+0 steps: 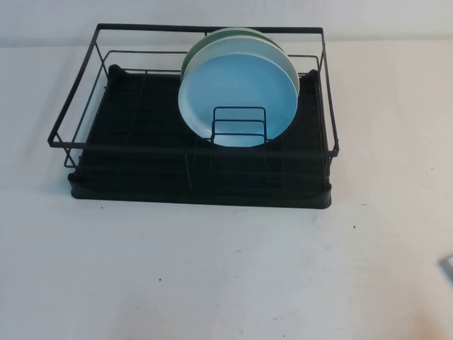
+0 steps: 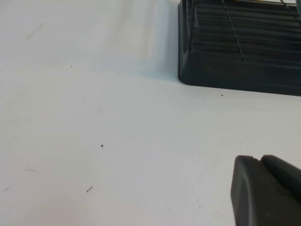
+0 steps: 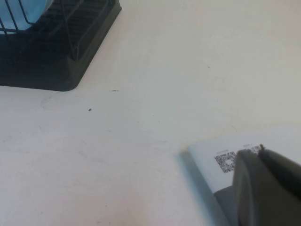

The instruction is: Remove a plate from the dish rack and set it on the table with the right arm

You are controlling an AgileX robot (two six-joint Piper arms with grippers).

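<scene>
The sky-blue plate (image 1: 237, 95) stands upright in the small wire holder (image 1: 239, 122) of the black dish rack (image 1: 141, 142), in front of a mint-white plate (image 1: 289, 62) and a green plate (image 1: 205, 44). Neither arm shows in the high view. My right gripper (image 3: 256, 150) is shut and empty, low over the white table (image 1: 212, 269), well apart from the rack's corner (image 3: 70, 70); a bit of the blue plate (image 3: 28, 9) shows there. My left gripper (image 2: 256, 159) is shut and empty over the table, near the rack's other front corner (image 2: 225, 70).
A white card with a QR code (image 3: 221, 157) lies on the table just under my right gripper; its edge shows at the right border of the high view (image 1: 447, 268). Bare table lies in front of the rack, with a few dark specks.
</scene>
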